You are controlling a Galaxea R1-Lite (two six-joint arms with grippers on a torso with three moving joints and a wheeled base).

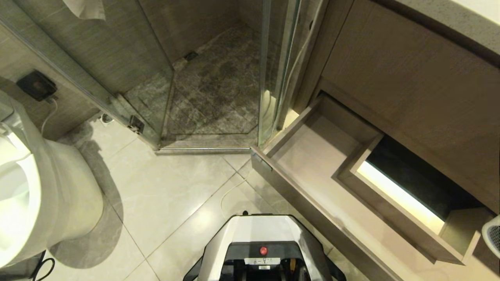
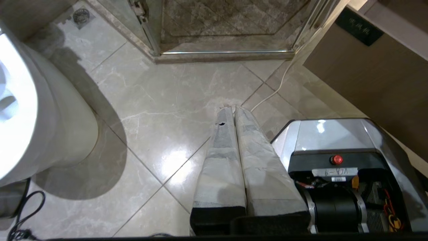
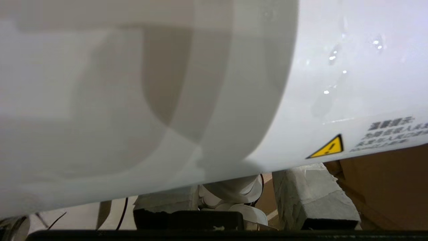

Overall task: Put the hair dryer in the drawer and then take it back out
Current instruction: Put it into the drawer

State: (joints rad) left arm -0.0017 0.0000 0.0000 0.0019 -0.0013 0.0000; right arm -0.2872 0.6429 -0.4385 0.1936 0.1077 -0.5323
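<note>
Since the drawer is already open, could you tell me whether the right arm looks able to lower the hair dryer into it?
Probably yes: the drawer stands open with bare floor, and the right gripper holds the hair dryer beside it.

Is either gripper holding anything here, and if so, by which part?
The right gripper holds the hair dryer, fingers either side of a white part under the barrel, apparently the handle. The left gripper is shut and empty.

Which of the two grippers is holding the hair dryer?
The right gripper. Its fingers are clamped around the white hair dryer, which fills the right wrist view. The left gripper is shut on nothing, hanging over the floor tiles.
</note>
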